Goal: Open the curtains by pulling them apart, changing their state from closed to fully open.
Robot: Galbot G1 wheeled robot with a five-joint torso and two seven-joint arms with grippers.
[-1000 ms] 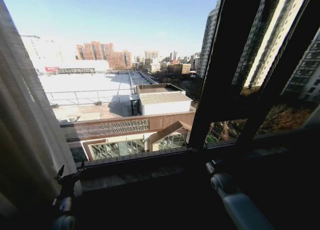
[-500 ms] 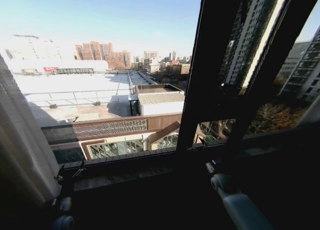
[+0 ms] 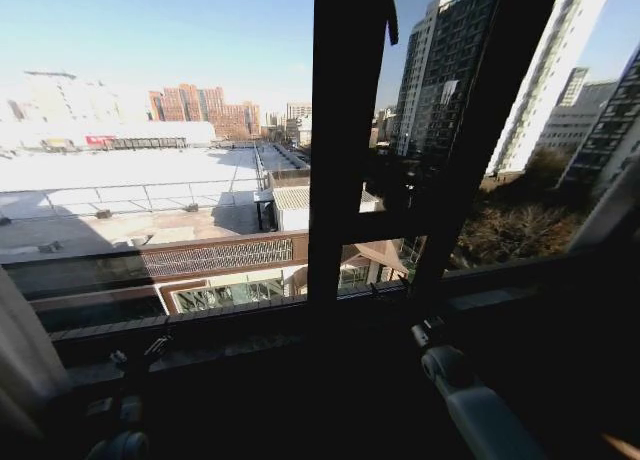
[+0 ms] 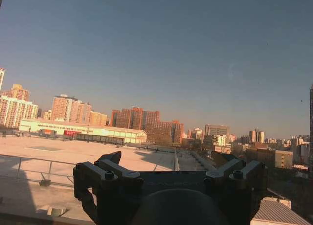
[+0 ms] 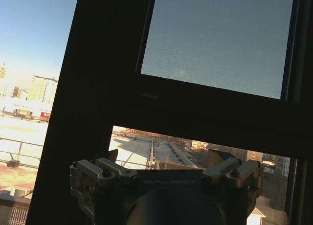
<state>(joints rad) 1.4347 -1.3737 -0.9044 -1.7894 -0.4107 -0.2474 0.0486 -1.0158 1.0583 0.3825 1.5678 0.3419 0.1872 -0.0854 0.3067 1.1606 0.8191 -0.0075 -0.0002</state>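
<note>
"Head view, what did it give you? Where was the curtain (image 3: 18, 355)?"

"Down at eight o'clock, a pale fold of cloth against the very edge. From there across to three o'clock the glass stood bare, with a wide flat roof (image 3: 150, 175) outside at ten o'clock and tall towers (image 3: 450, 70) at one o'clock."

"And the left gripper (image 3: 140, 352)?"

"Low at seven o'clock, over the dark sill (image 3: 250, 335), near the cloth but apart from it. From its own wrist camera the left gripper (image 4: 168, 159) had its jaws spread wide with nothing in them, pointing out at the sky and the city."

"The right one?"

"The right gripper (image 3: 428, 332) sat at five o'clock, on the end of its grey arm, just under the thick upright of the window frame (image 3: 345, 140). In the right wrist camera the right gripper (image 5: 164, 159) was likewise parted and empty, facing that dark frame (image 5: 93, 102) up close, with a frosted-looking pane (image 5: 220, 39) at one o'clock."

"Was either of them touching cloth?"

"Neither, as far as I could see."
</note>
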